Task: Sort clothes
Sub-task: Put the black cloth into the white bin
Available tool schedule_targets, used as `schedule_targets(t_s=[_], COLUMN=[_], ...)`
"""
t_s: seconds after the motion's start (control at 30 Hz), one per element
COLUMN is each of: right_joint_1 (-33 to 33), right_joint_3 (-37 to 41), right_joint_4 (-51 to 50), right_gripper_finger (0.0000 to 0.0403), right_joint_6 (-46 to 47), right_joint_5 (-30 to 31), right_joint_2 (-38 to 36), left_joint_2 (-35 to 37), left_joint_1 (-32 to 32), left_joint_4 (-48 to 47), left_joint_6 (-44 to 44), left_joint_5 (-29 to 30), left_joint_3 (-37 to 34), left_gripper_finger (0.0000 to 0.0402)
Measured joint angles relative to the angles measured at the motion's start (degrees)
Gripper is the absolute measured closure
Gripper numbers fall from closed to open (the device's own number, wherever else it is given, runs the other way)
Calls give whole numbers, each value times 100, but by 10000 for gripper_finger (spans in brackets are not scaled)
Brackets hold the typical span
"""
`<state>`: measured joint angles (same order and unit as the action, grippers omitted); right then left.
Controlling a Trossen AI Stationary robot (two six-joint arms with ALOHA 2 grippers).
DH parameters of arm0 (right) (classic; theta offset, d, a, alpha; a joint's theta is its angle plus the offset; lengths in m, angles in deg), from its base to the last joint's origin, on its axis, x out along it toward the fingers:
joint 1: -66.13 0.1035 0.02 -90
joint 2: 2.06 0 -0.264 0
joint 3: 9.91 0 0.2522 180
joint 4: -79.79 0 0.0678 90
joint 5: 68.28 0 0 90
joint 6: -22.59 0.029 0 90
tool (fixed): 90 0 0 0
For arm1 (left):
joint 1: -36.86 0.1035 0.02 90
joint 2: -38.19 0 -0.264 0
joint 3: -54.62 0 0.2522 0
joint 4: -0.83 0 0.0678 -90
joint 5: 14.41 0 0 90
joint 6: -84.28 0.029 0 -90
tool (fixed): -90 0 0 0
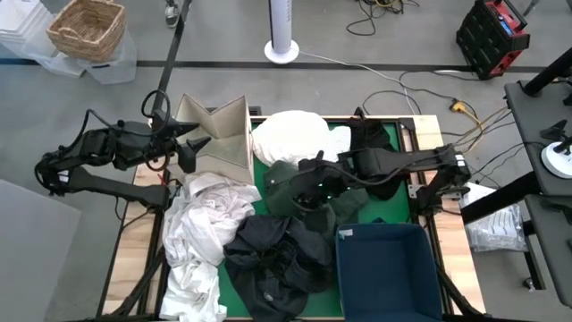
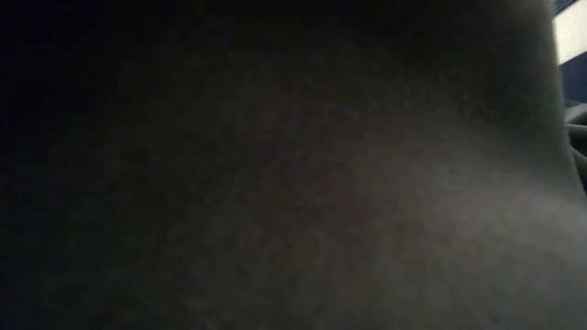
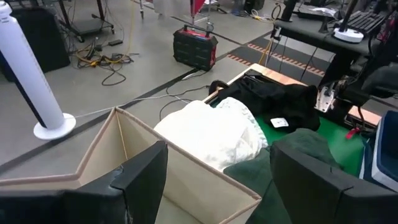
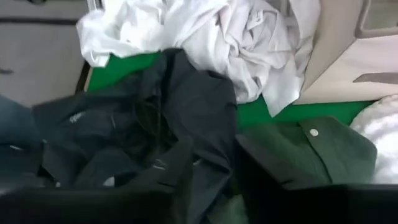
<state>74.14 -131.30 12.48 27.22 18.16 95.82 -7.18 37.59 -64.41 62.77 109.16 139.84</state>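
Clothes cover the green mat. A white heap (image 1: pixel 201 224) lies near left and a charcoal heap (image 1: pixel 273 255) in the near middle. A dark green shirt (image 1: pixel 286 183) is at the centre, with a white garment (image 1: pixel 295 134) and a black one (image 1: pixel 371 139) at the far side. My right gripper (image 4: pixel 214 180) hovers open over the seam between the charcoal garment (image 4: pixel 155 118) and the green shirt (image 4: pixel 311 149). It touches nothing that I can see. My left gripper (image 3: pixel 217 186) stands open and empty above the beige box's (image 3: pixel 106 149) edge.
The beige box (image 1: pixel 223 134) stands open at the far left, and a navy bin (image 1: pixel 384 264) sits at the near right. On the floor beyond the table are a white fan (image 1: pixel 283 36), a wicker basket (image 1: pixel 85 27) and a red case (image 3: pixel 194 46). Something dark fills the low view.
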Motion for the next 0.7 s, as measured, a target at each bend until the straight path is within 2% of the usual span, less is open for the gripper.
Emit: schedule_targets(t_s=[0.17,0.3,0.47,0.7], right_joint_1=[112,368,597,757], right_joint_3=[-73,-62,-64,-75], right_joint_4=[-57,-17,517,1094], right_gripper_finger=[214,177,147,131], right_joint_6=[-393,-601,-621,-676], right_joint_5=[-133,-204,-205,-256], right_joint_2=[333,697,1274,1995], left_joint_2=[-184,-359,-494,-527], left_joint_1=[0,0,2,4], left_joint_4=[77,89,86,65], left_joint_6=[-335,-508,-816,-881], left_joint_5=[41,5,0,-156], left_joint_3=[0,-2,-2,-2], left_gripper_finger=[143,143,143,143])
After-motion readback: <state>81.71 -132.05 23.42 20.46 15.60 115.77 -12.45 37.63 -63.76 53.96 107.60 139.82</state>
